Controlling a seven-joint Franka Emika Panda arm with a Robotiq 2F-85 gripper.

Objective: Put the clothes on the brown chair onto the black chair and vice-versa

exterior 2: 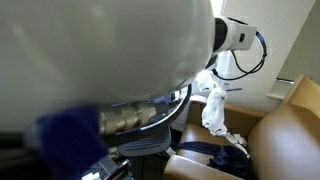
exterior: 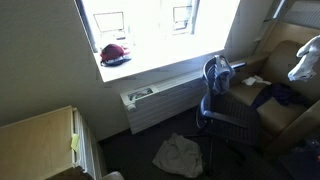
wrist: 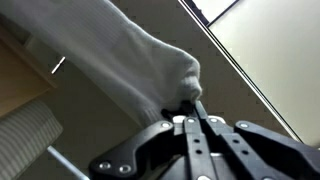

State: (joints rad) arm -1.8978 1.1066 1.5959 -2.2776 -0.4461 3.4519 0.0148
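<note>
i look at a wide window [exterior: 140, 20] blazing white with daylight, and its pale sill [exterior: 165, 62] catches the glare. a red and dark cap [exterior: 115, 54] lies on the sill toward one end. under the sill a long white radiator [exterior: 165, 100] runs along the shaded wall [exterior: 45, 60]. a pale wooden cabinet [exterior: 40, 140] stands in the near corner on a dark floor [exterior: 130, 150].
</note>
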